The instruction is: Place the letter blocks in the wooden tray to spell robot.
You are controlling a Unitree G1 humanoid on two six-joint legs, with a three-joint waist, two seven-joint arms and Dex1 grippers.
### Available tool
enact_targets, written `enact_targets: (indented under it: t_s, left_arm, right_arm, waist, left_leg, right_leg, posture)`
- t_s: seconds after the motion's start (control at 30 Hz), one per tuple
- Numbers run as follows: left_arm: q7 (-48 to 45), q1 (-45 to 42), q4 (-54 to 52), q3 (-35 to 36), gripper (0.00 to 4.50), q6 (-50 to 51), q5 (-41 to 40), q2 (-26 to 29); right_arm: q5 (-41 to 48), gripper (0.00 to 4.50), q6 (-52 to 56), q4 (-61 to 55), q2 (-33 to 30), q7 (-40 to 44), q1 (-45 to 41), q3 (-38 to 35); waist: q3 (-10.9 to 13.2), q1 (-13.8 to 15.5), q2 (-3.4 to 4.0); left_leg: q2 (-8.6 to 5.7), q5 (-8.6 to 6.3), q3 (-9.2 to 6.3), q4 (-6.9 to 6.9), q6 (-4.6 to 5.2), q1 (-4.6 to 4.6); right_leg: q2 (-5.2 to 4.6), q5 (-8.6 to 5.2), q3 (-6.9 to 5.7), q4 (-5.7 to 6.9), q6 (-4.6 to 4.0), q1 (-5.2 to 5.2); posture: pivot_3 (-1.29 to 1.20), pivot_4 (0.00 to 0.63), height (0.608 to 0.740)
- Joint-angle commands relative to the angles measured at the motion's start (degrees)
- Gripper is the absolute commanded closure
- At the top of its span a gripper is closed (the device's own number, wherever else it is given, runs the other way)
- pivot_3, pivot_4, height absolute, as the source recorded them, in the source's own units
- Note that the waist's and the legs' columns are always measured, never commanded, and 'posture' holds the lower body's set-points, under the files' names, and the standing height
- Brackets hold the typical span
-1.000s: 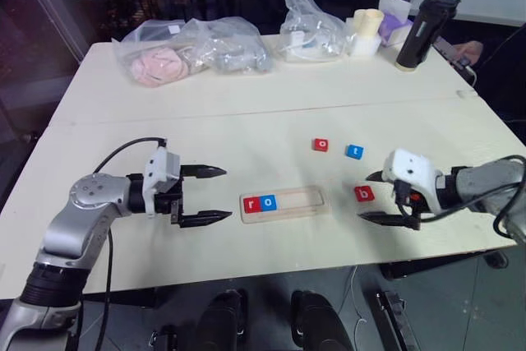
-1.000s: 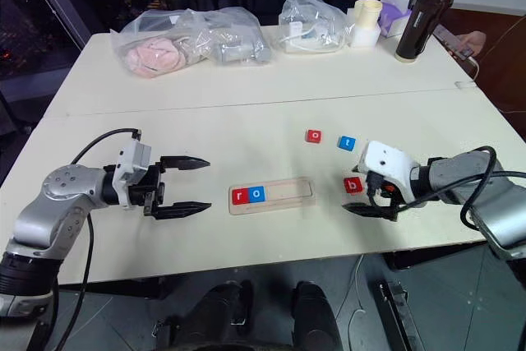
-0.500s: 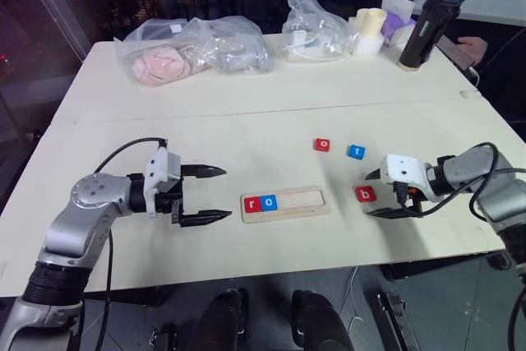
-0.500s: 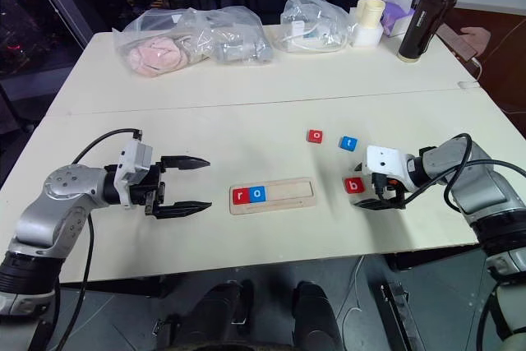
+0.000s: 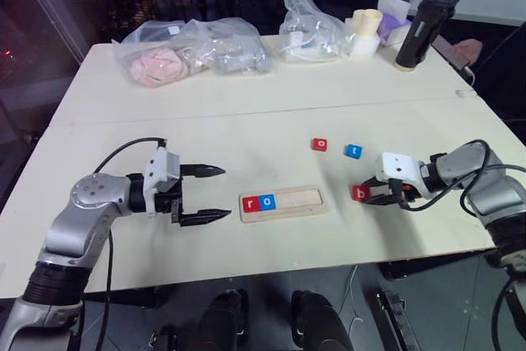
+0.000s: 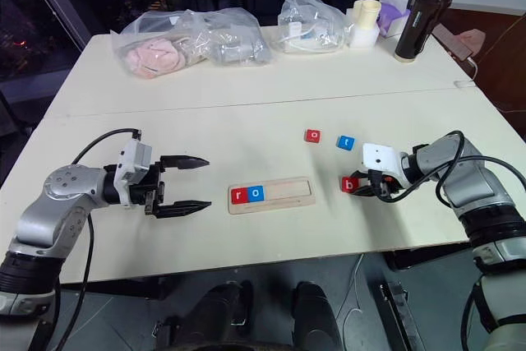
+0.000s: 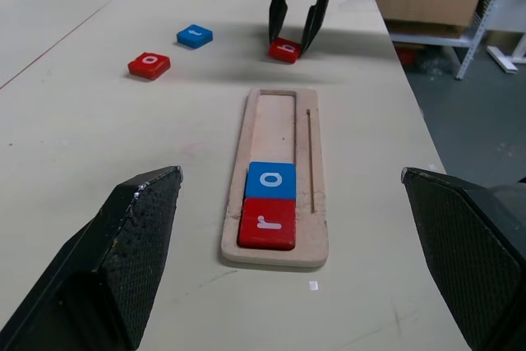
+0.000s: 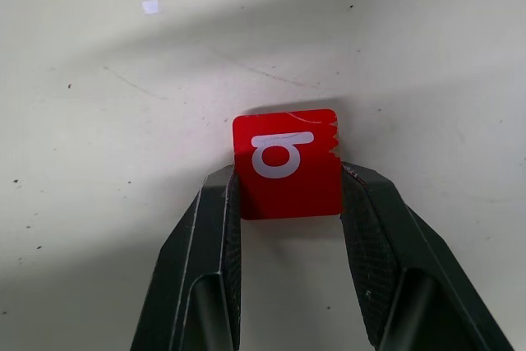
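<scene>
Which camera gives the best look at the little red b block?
The right wrist view: the red b block sits large between the right gripper fingers, letter clear. Both eye views show it small on the table, and the left wrist view shows it far off beyond the wooden tray.

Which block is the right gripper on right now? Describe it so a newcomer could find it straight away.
Start at the wooden tray near the table's front edge, which holds a red r and a blue o. To its right, the right gripper is shut on the red b block. Two loose blocks lie farther back, the red o and blue t; neither sits between fingers.
</scene>
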Motion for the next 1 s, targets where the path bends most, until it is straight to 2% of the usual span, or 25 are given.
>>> enact_targets:
  t_s: [0.03,0.3,0.6,1.0]
  left_arm:
    - [-0.5,-0.4,-0.1,2.7,0.00,-1.2,-2.3,-0.4]
    - [-0.5,-1.1,0.6,3.5,0.00,-1.6,-3.6,-1.1]
    - [-0.3,-0.6,0.0,3.4,0.00,-1.9,-3.4,-1.2]
    - [0.4,0.3,-1.0,3.5,0.00,-1.8,-3.1,-1.0]
  right_arm:
    - [1.2,3.38,2.6,-6.5,0.5,0.8,-2.4,-2.0]
    - [3.4,3.38,12.2,-20.8,4.8,1.7,-4.5,0.1]
    - [1.2,3.38,16.5,-23.2,12.0,-0.9,-5.6,4.5]
    - [0.1,3.38,17.1,-22.3,15.3,-1.4,-5.8,7.2]
  waist:
    - [0.0,0.0,0.01]
    - [0.0,0.3,0.00]
    - [0.0,1.2,0.01]
    - [0.0,1.2,0.01]
  left_leg:
    - [0.00,0.01,0.00,0.00,0.01,0.00]
    - [0.01,0.01,-0.01,-0.03,-0.01,-0.01]
    - [-0.04,-0.01,-0.01,-0.01,-0.05,-0.02]
    - [-0.05,0.02,-0.01,0.00,-0.04,-0.02]
  right_leg:
    - [0.00,0.00,0.00,0.00,0.00,-0.01]
    - [0.03,0.01,0.02,0.03,0.02,-0.05]
    - [-0.01,0.01,0.03,0.03,0.01,-0.07]
    - [0.01,0.02,0.02,0.07,0.01,-0.07]
  posture:
    - [0.00,0.150,0.738]
    - [0.00,0.150,0.738]
    - [0.00,0.150,0.738]
    - [0.00,0.150,0.738]
